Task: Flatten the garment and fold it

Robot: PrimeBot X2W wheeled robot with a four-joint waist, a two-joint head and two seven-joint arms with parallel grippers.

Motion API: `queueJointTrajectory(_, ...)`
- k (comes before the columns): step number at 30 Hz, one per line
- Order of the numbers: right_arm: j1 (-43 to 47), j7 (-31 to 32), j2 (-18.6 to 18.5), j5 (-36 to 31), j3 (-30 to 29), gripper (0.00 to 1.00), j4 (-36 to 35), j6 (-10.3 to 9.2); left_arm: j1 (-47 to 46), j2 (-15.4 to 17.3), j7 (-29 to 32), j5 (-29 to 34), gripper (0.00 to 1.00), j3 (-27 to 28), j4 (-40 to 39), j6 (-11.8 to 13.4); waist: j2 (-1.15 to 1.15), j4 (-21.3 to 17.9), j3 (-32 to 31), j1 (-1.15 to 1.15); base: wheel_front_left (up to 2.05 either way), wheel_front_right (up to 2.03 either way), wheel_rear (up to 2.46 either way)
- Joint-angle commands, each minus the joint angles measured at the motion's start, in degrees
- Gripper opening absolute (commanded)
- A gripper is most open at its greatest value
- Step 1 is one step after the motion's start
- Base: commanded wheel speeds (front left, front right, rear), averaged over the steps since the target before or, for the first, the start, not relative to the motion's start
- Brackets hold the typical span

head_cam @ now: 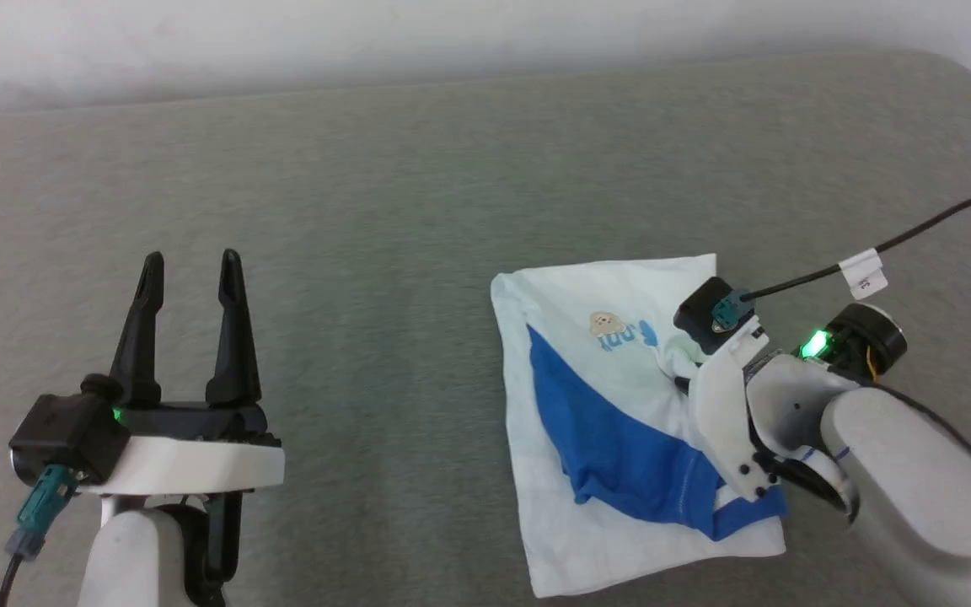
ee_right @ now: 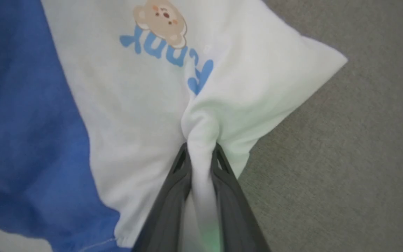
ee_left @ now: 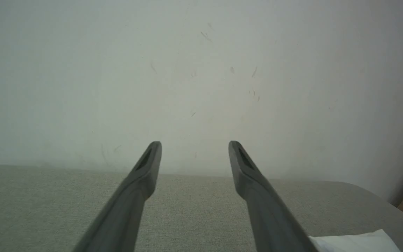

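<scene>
- Grey woven surface (head_cam: pixel 418 211): spans the work area, with a pale wall (ee_left: pixel 201 70) behind it.
- Garment (head_cam: pixel 620 421): white T-shirt with blue sleeve, lying rumpled and partly folded on the surface's right half, blue sleeve across its middle.
- Right gripper (ee_right: pixel 201 154): over the garment's right side, its fingers pinched shut on a bunched ridge of white cloth just beside the print.
- Left gripper (head_cam: pixel 191 257): lower left, well apart from the garment, fingers spread, nothing between them.
- Chest print (ee_right: pixel 166 35): bear with light-blue lettering.
- White tag (head_cam: pixel 863 274): on the right arm's black cable (head_cam: pixel 915 232).
</scene>
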Motion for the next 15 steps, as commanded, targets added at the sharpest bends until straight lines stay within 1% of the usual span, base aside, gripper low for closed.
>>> queueJointTrajectory(1,-0.97,-0.33,-1.04,0.63,0.69,0.0,0.3,-0.12,-0.46,0.39,-0.19,0.77,1.0,-0.2,-0.32,-0.02,-0.01,-9.4,2.06,-0.01,0.0,0.0,0.0)
queueJointTrajectory(5,-4.96,-2.5,-4.74,2.03,4.49,0.0,1.64,-0.12,-1.6,1.26,0.45,1.25,1.0,-0.79,-0.98,0.11,-0.01,-14.57,3.97,-0.01,0.0,0.0,0.0)
queueJointTrajectory(7,-7.33,-4.16,-6.49,2.28,5.8,0.0,2.97,-0.12,-2.32,1.58,0.93,1.48,1.0,-1.27,-1.43,0.12,-0.01,-16.01,5.16,-0.01,0.0,0.0,0.0)
queueJointTrajectory(10,-10.87,-7.25,-8.89,2.4,7.14,0.0,5.17,-0.12,-3.72,2.1,1.65,1.81,1.0,-2.12,-2.09,0.05,-0.01,-16.98,7.46,-0.01,0.0,0.0,0.0)
queueJointTrajectory(15,-15.4,-10.7,-12.37,2.58,7.51,0.0,10.56,-0.12,-5.59,3.19,2.69,2.28,1.0,-3.22,-3.11,-0.08,-0.01,-16.46,11.31,-0.01,0.0,0.0,0.0)
